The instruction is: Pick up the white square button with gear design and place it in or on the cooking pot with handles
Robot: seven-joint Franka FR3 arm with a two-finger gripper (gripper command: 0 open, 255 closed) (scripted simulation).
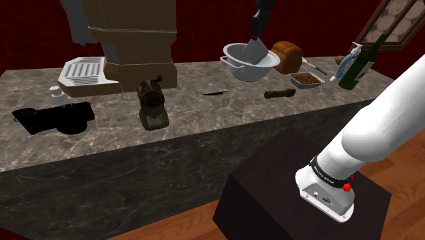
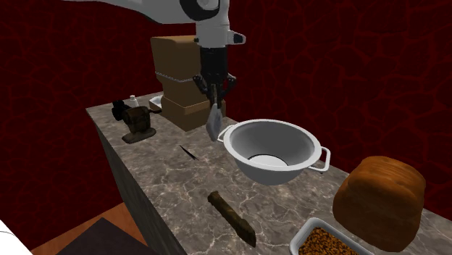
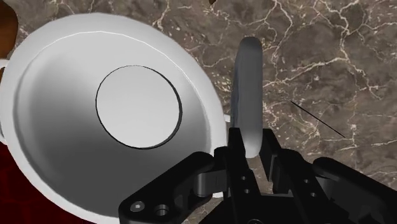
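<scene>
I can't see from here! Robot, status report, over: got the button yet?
Gripper shut on the pale grey button, held on edge. Button just outside the pot's rim, not in it yet. Nothing between them.

pot (image 2: 290, 141): white-grey | button (image 3: 247, 89): plain grey | counter (image 3: 305, 57): grey-brown, white veining | gripper (image 3: 254, 145): black | loaf (image 2: 378, 199): brown | wall (image 2: 348, 65): dark red, crackled

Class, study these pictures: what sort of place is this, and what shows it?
Probably a kitchen: a marbled counter carries a grey two-handled pot, a brown loaf of bread and a dark green bottle.
</scene>
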